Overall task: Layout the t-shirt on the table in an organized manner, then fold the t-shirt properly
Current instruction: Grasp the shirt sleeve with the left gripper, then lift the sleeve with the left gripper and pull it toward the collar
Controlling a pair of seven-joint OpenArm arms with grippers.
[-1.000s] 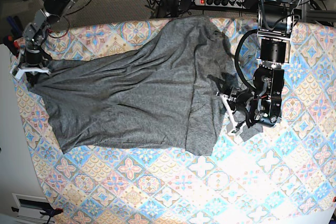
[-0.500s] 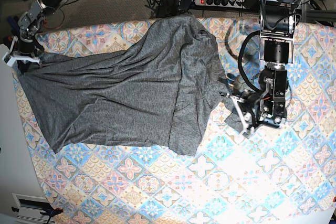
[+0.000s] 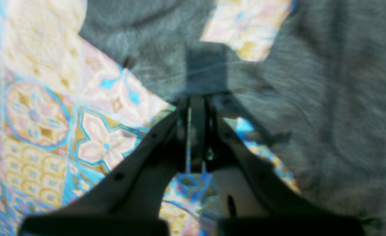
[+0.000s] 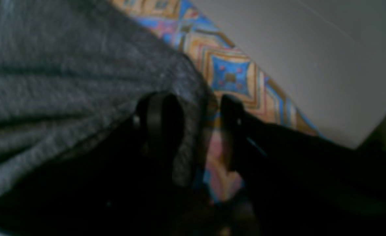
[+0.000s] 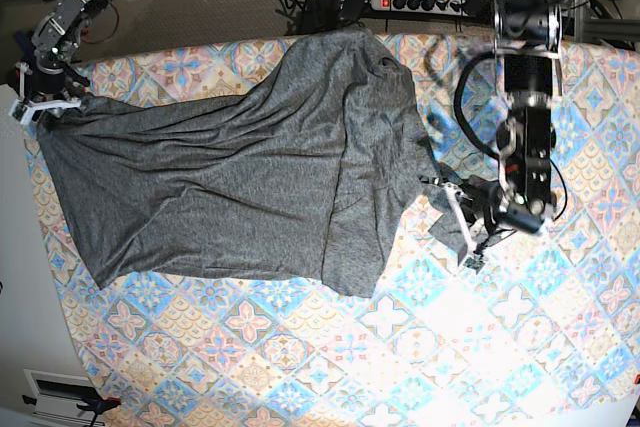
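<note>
Still in the spreading stage, by the look of things: the t-shirt [image 5: 240, 177] lies opened out across the left and far part of the table [image 5: 420, 347], rumpled with long diagonal creases, one strip doubled over down its right side, no fold made yet. At the far left corner, the right gripper [image 5: 42, 107] sits at the shirt's corner by the table edge; in the right wrist view the jaws stand apart, one finger [image 4: 160, 121] pressed against a bunched lip of grey knit [image 4: 81, 82], patterned cloth visible in the gap, so apparently letting go rather than pinching. At the right, the left gripper [image 5: 462, 237] hangs low over the table, jaws drawn together, empty, above a small tab of grey fabric; the left wrist view shows the fingertips [image 3: 194, 108] meeting right above the cloth's edge [image 3: 278, 82], closed on nothing as far as can be judged through the blur. Left to do, judging from the lie of the cloth: flatten the doubled strip, smooth the creases, square the garment on the table, then every fold. Roughly an early-to-middle point of the layout, folding not begun.
</note>
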